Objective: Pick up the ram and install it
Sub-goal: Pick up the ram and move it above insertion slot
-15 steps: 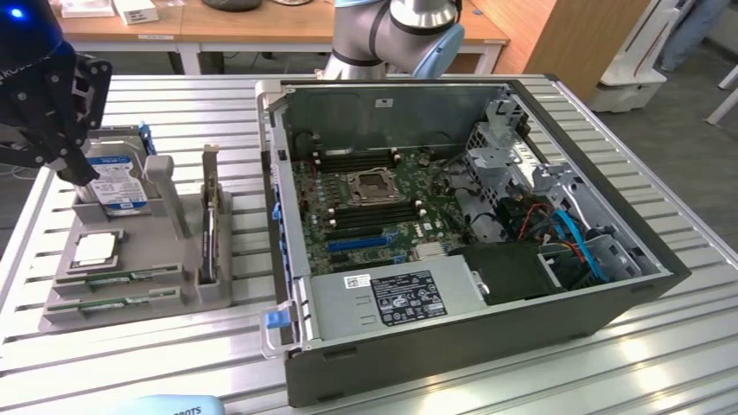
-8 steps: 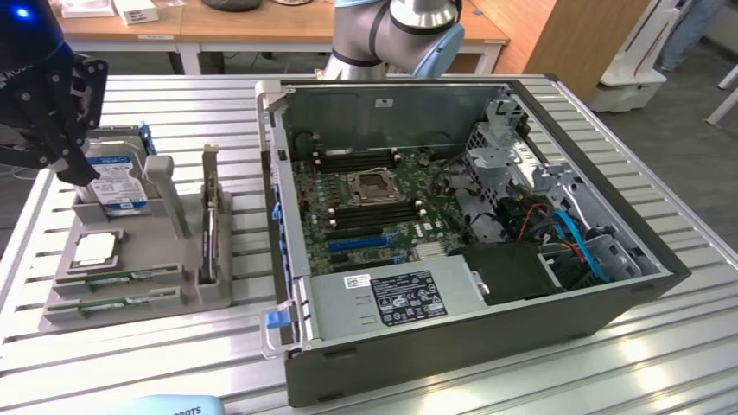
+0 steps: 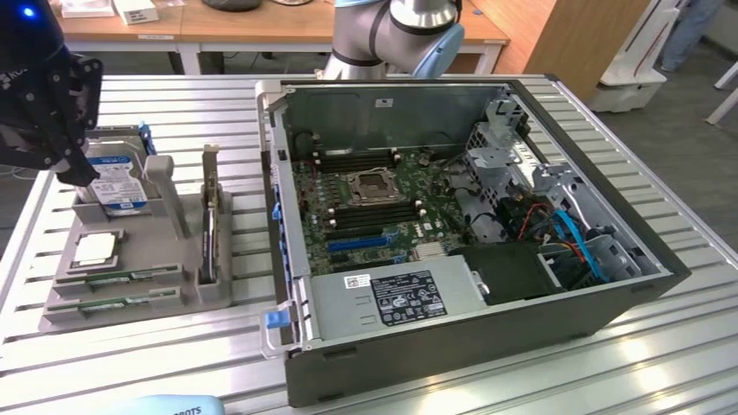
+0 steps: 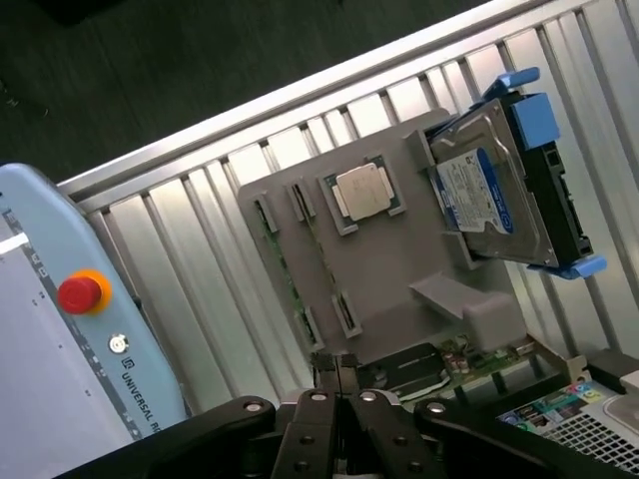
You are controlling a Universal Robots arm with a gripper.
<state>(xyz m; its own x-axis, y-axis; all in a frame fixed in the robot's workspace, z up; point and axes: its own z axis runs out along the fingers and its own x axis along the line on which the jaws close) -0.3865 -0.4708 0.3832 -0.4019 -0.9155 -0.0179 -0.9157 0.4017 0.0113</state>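
Two ram sticks, thin green boards (image 3: pixel 119 278), lie side by side in slots at the near end of a grey holder (image 3: pixel 138 251) at the exterior view's left. In the wrist view the ram (image 4: pixel 285 261) shows edge-on in the holder (image 4: pixel 399 269). My gripper (image 4: pixel 339 384) is shut with nothing between its fingertips. It hangs above the table, apart from the holder. In the exterior view the black gripper (image 3: pixel 64 169) sits high over the holder's far end, near the hard drive (image 3: pixel 116 181).
An open computer case (image 3: pixel 461 233) fills the table's middle, its motherboard (image 3: pixel 369 199) with dark memory slots exposed. The holder also carries a silver processor (image 4: pixel 361 190), the hard drive (image 4: pixel 499 185) and an upright card (image 3: pixel 209 229). A teach pendant (image 4: pixel 80 329) lies beside the table.
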